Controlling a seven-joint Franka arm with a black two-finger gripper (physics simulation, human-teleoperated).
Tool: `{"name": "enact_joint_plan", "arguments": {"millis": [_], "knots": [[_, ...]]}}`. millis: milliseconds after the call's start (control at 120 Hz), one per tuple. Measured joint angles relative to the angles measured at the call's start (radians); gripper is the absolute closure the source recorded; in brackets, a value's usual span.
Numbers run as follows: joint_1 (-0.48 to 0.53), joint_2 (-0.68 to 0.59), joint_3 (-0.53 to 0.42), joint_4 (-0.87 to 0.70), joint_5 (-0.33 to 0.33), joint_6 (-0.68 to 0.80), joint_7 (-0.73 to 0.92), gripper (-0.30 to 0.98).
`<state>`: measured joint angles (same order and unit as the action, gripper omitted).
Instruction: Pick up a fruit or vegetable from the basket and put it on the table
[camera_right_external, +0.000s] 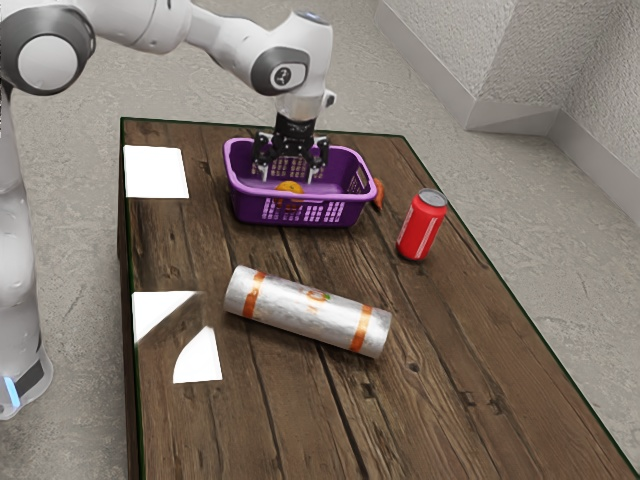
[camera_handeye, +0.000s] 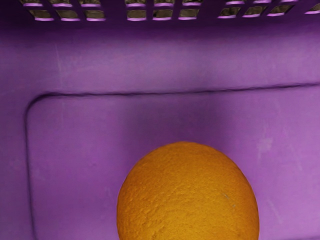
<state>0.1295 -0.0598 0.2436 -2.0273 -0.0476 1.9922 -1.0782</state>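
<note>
Two black jaws stand wide apart, empty, above the orange (camera_handeye: 187, 195) inside the purple basket (camera_right_external: 244, 206). Firm, round, probably moderately heavy, it should take a steady squeeze at its widest; higher, it may roll. Outside, a can (camera_right_external: 421, 226) stands on the table (camera_right_external: 440, 350).

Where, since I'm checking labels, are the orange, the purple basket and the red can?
Orange (camera_handeye: 188, 194): wrist view, middle of its visible peel.
Purple basket (camera_right_external: 246, 207): exterior view, outer face of its wall.
Red can (camera_right_external: 421, 228): exterior view, middle of its side.
</note>
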Motion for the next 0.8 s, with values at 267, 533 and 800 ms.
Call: {"name": "enact_joint_plan", "arguments": {"millis": [267,533,800], "knots": [[-0.007,0.034,0.000,0.000,-0.024,0.032,0.014,0.00],[0.010,-0.003,0.000,-0.055,-0.035,0.064,0.023,0.00],[0.011,0.015,-0.001,-0.058,-0.037,0.092,0.026,0.00]]}}
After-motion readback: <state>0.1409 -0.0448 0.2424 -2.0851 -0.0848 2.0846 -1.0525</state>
